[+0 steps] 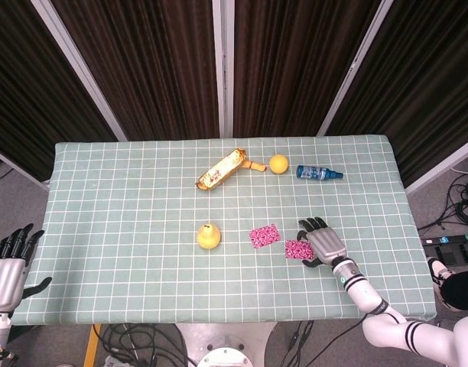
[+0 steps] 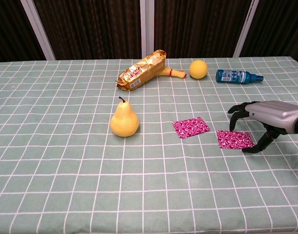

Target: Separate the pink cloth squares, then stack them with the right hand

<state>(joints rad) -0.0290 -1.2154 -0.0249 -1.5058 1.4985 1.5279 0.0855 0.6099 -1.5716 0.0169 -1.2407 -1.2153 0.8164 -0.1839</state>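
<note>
Near the worktop's (image 2: 51, 195) right edge, the right hand (image 2: 266, 119) hovers with fingers spread and holding nothing, its thumb tip close by the right pink cloth square (image 2: 234, 139). The second of the two squares (image 2: 190, 126) lies apart to its left. The left hand (image 1: 6, 271) hangs open off the near left corner.

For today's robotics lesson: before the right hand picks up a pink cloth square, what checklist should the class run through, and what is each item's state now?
1. Squares separated: ok; the left pink square and right pink square lie apart, flat.
2. Right hand near a square: ok; it hovers beside the right one, fingers spread.
3. Thumb touching the cloth edge: cannot tell.
4. Path between the squares free: ok; the pear stands off to the side.
5. Left hand out of the way: ok; it is off the table.
</note>
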